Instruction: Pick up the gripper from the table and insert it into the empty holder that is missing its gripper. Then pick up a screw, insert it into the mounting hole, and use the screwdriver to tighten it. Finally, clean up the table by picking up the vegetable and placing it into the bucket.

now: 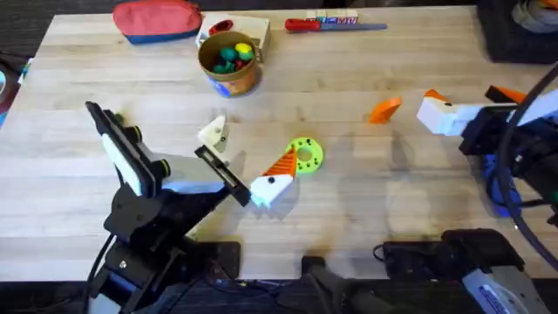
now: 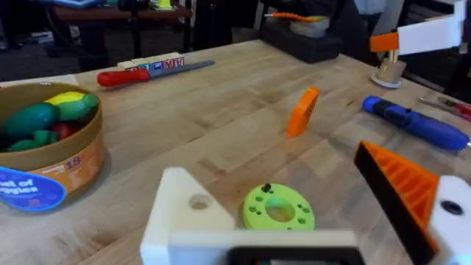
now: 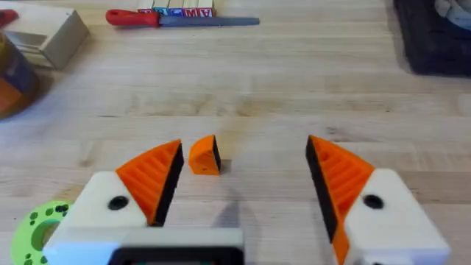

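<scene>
The orange wedge gripper [image 1: 384, 109] [image 2: 302, 112] [image 3: 204, 156] lies on the table. My right gripper [image 3: 244, 151] [image 1: 427, 106] is open just short of it, with orange pads on both fingers. My left gripper [image 1: 244, 161] [image 2: 272, 173] is open over a lime-green ring [image 1: 305, 154] [image 2: 278, 210]. One of its fingers is the bare white holder [image 1: 215, 133] [image 2: 184, 213]; the other carries an orange pad. The blue screwdriver [image 2: 416, 124] lies to the right of the wedge. The tan bucket [image 1: 235, 80] [image 2: 66, 165] holds toy vegetables, some dark green. The screw stands in the ring.
A red zip pouch [image 1: 157, 19] and a white box [image 1: 253, 30] [image 3: 48, 33] sit at the back beside the bucket. A red-handled file [image 1: 331, 24] [image 2: 154, 71] [image 3: 176, 16] lies along the far edge. A black case [image 1: 514, 30] stands at the back right.
</scene>
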Motion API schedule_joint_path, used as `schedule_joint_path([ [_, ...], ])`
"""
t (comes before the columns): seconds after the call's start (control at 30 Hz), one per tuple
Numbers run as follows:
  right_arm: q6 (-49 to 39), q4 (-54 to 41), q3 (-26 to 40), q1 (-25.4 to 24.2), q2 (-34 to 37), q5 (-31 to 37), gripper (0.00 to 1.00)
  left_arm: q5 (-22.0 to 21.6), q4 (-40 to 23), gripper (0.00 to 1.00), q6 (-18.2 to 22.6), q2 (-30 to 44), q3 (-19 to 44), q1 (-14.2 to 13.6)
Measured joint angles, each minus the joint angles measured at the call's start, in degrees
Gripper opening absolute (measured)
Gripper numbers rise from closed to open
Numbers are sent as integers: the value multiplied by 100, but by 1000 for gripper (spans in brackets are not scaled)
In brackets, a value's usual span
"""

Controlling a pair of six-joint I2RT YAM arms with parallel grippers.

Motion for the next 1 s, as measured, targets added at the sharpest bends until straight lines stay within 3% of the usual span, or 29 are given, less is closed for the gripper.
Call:
schedule_joint_path([
  [0.57, -64, -330, 8, 0, 220, -277, 991, 2, 0, 988, -139, -1, 0, 0],
  [0.77, -485, -835, 428, 66, 1635, -617, 991, 2, 1, 988, -142, -1, 0, 0],
  [1.0, -1597, -1808, 2040, 229, 3635, -272, 991, 2, 0, 988, -157, -1, 0, 0],
])
